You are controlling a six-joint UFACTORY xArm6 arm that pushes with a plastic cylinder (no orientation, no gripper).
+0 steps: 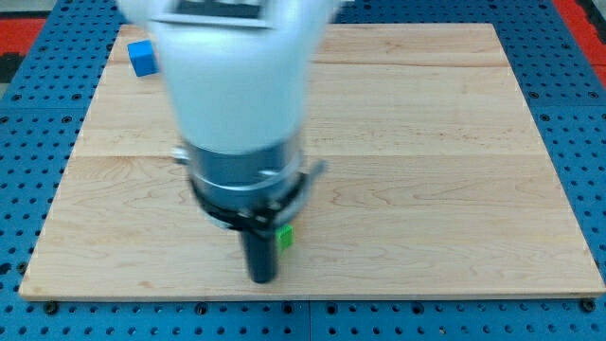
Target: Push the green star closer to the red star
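My arm's white body hangs over the middle of the wooden board point(426, 142) and hides much of it. The dark rod ends at my tip point(262, 279) near the view's bottom edge of the board. A small piece of a green block point(285, 237) shows just right of the rod, touching or nearly touching it; its shape cannot be made out. No red star shows in the view; it may be hidden behind the arm.
A blue cube point(142, 59) sits near the board's top left corner. The board rests on a blue perforated table point(578, 57). The board's bottom edge lies just below my tip.
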